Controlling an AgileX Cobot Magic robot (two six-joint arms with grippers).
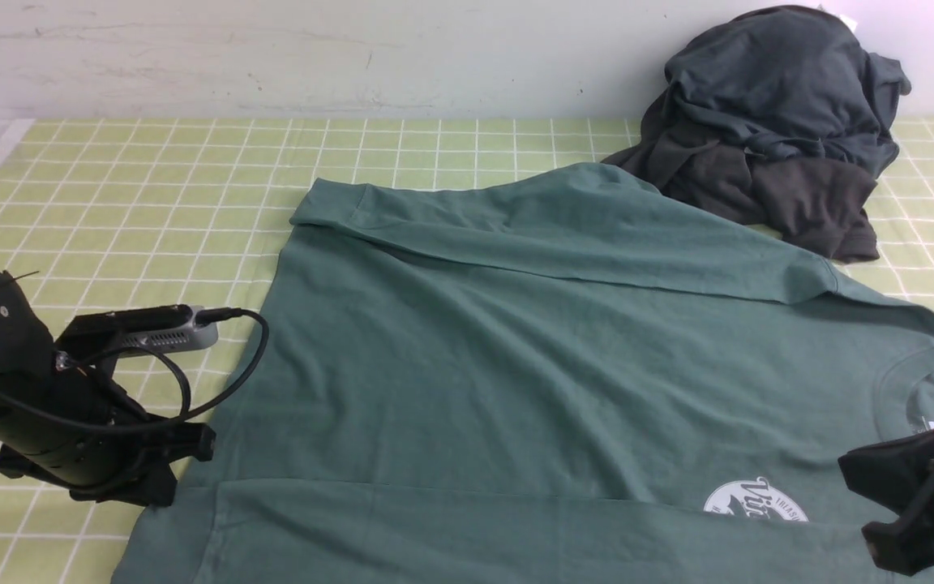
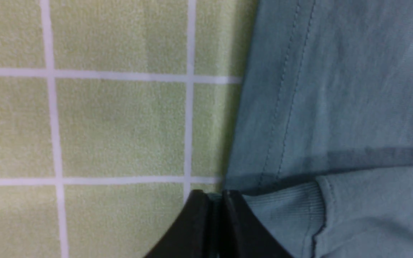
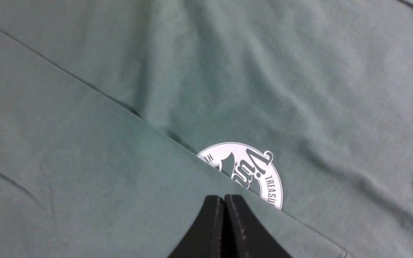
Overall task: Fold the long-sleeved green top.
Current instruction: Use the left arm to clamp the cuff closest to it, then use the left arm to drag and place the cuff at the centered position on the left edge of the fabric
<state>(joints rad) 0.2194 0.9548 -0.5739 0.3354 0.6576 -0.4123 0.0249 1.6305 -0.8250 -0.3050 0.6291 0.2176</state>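
Observation:
The green long-sleeved top lies spread on the checked mat, its neck towards the right. One sleeve is folded across the far side, and another fold lies along the near edge, half covering the white round logo. At the top's left edge, my left gripper is shut, with a sliver of the top pinched between its tips beside the ribbed cuff. My right gripper is shut and holds nothing. It hangs over the near fold of the top, right by the logo.
A heap of dark slate-grey and charcoal garments sits at the back right against the white wall, touching the top's far edge. The yellow-green checked mat shows bare at the left and the back. Its left border runs at the far left.

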